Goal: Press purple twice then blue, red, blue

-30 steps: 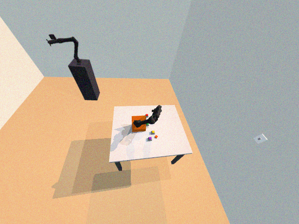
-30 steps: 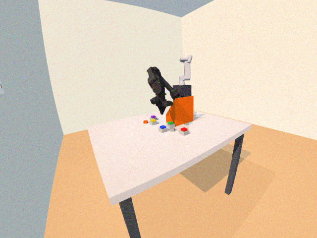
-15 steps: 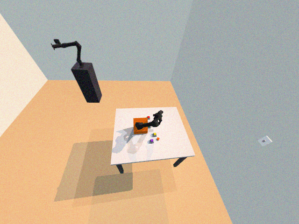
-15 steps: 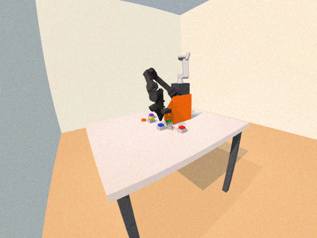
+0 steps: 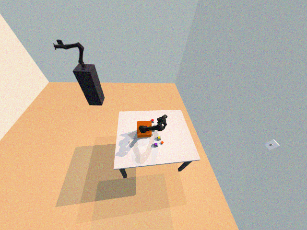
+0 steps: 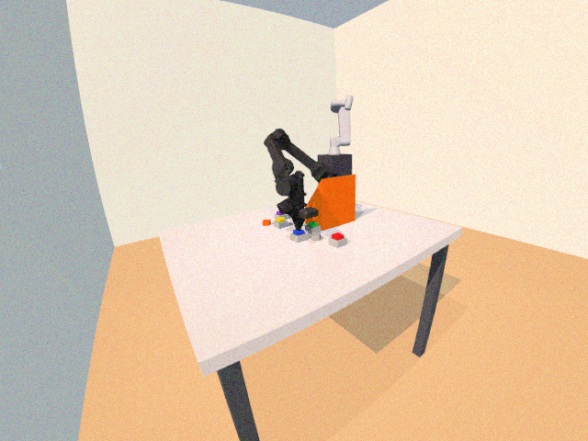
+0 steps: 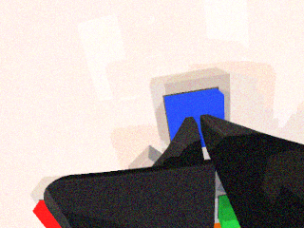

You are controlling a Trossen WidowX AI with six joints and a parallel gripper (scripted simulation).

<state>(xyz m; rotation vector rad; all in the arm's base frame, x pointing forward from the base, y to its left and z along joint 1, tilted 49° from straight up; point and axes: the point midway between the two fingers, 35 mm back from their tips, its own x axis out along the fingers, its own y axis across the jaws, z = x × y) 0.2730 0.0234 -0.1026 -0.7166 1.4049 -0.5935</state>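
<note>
The gripper [image 6: 299, 226] is seen pointing straight down with its jaws closed together and nothing held, its tips poised on or just above the blue button [image 6: 298, 232]. That button sits towards the far side of the table [image 6: 265, 285], with the red button [image 6: 337, 236] nearer the right edge.
</note>
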